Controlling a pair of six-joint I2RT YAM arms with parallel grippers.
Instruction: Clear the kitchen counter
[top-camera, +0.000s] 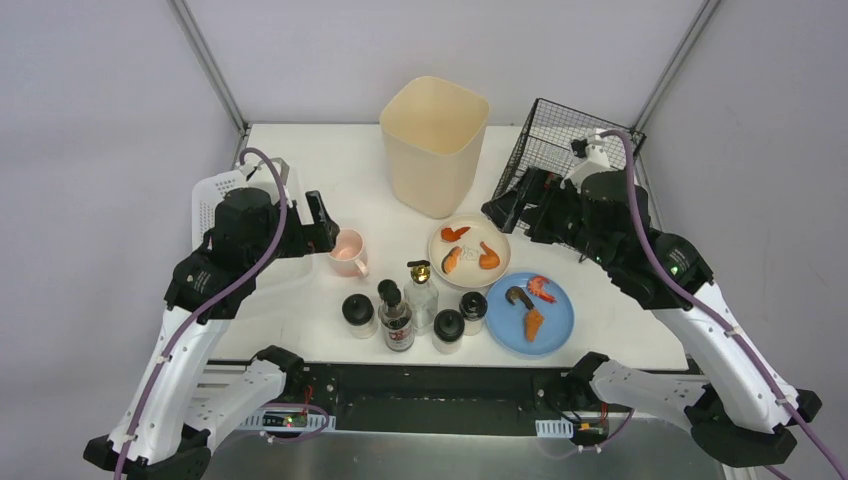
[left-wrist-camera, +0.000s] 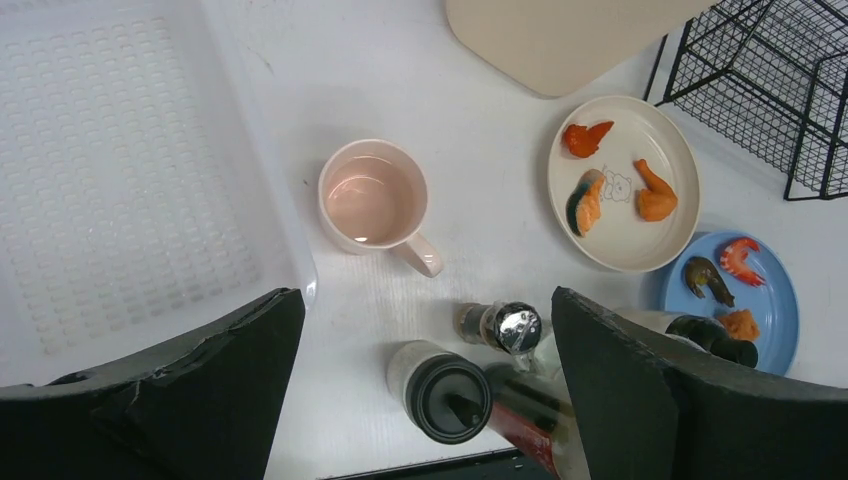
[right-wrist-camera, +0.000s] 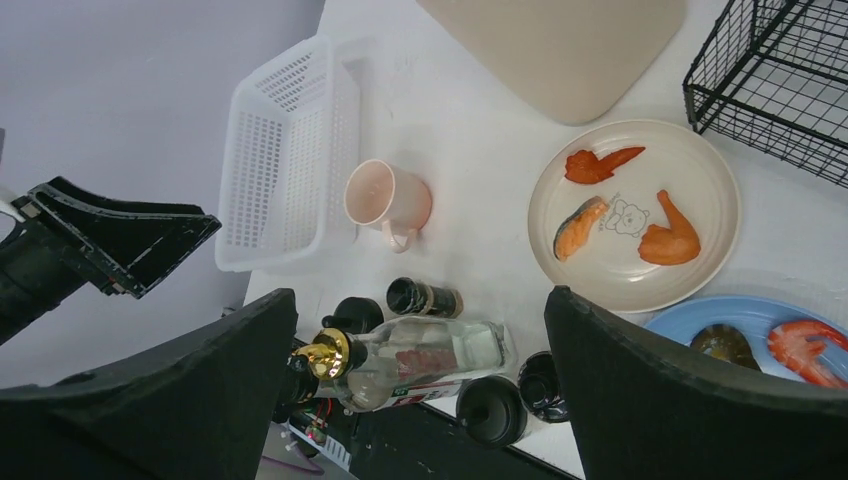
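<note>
The large white rectangular kitchen counter lies flat in front of both arms, its long axis running left to right and its metal-framed edge toward their bases. The left tool hangs above it near the pink ceramic mug, jaws spread wide and holding nothing. The right tool hovers near the round cream plate of food pieces, likewise wide open and empty.
</note>
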